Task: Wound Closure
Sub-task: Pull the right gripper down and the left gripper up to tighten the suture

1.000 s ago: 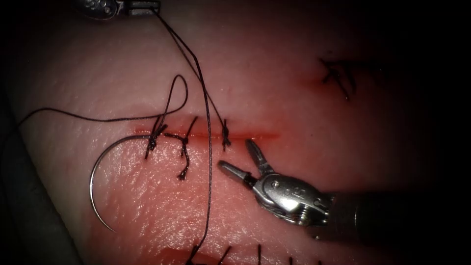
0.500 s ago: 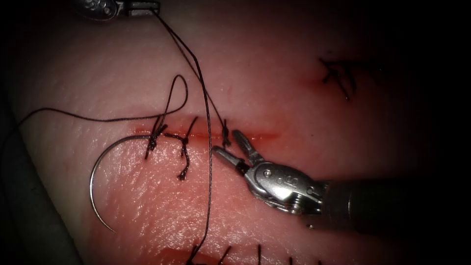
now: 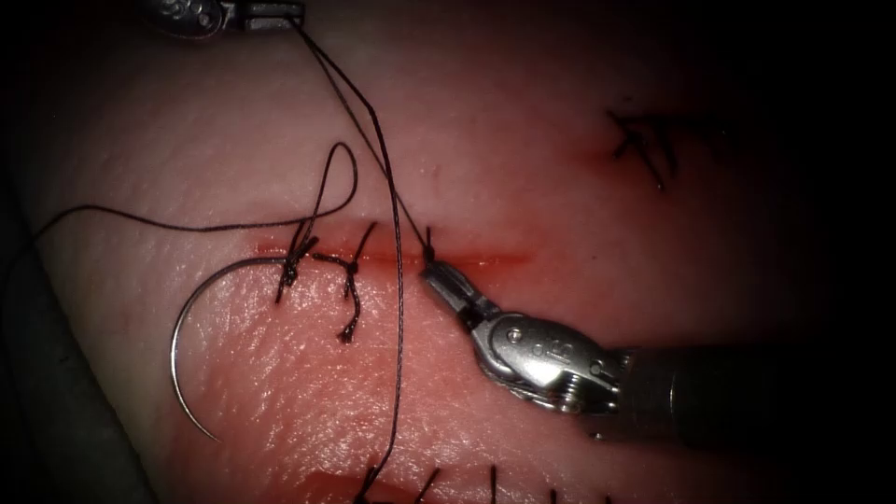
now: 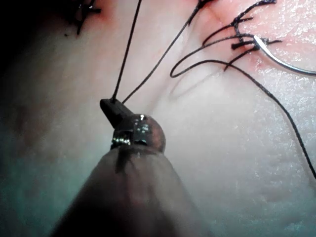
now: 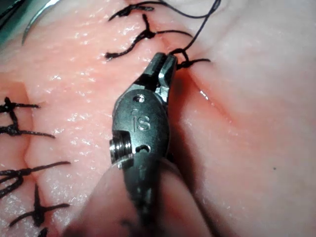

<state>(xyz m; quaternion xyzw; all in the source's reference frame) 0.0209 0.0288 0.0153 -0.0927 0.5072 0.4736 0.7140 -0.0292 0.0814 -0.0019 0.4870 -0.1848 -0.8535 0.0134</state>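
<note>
My left tool hangs above the tissue, its jaws shut on the thread. From there one strand runs down to the newest stitch's knot on the cut, the other past it to the near edge. My right tool comes in from the right, its jaws shut on the short thread tail just below that knot. The right wrist view has these jaws closed against the knot. The curved needle lies free on the tissue by the cut's left end, held by neither tool. The left wrist view shows the left jaws gripping both strands.
Two tied stitches cross the cut left of the newest one. One thread strand runs down the tissue to the near edge. An older row of stitches sits at the bottom and another at the upper right. Red fluid lines the cut.
My right tool moved up and left to the newest stitch, and its open jaws closed on the thread tail by the knot. The left tool and the needle stayed still.
</note>
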